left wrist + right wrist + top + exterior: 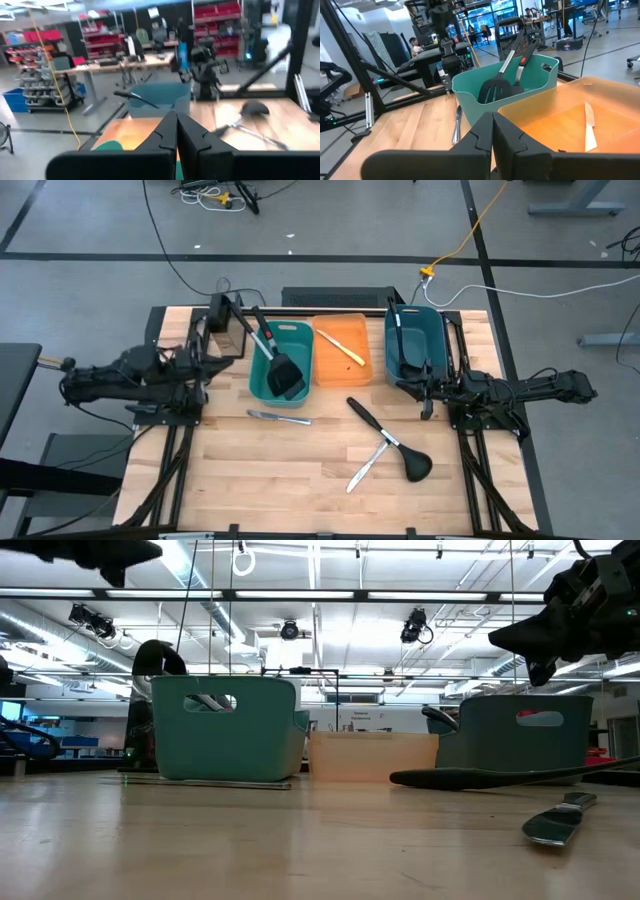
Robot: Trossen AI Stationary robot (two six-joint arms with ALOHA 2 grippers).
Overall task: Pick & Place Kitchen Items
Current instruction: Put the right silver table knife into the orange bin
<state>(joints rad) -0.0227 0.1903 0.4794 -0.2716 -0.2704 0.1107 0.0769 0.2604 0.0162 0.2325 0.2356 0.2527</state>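
From above it looks like we're between picks. Two black spatulas (278,360) lean in the light teal bin (300,337), a cream-handled knife (341,347) lies in the orange bin (362,326), and something dark pokes out of the dark teal bin (436,330). Left on the table (300,480): a small silver knife (278,417) just below the light teal bin, plus a black ladle (393,442) crossed with another silver knife (368,464), touching it. The left gripper (208,355) sits pulled back at the left edge, the right gripper (424,392) beside the dark teal bin, neither carrying anything.

Low view: ladle and knife lie flat on the wood, both arms hang up high, clear of everything.

Left wrist view: the left gripper (176,131) has its fingers pressed together with nothing between them, aimed across the bins toward the ladle.

Right wrist view: same deal, the right gripper (493,131) is squeezed closed and empty, pointing over the orange bin at the spatulas.

My guess for the next move: one arm spreads its fingers, drops onto a loose utensil (the lone knife looks easiest) and grabs the thin handle flat off the wood, which is fiddly
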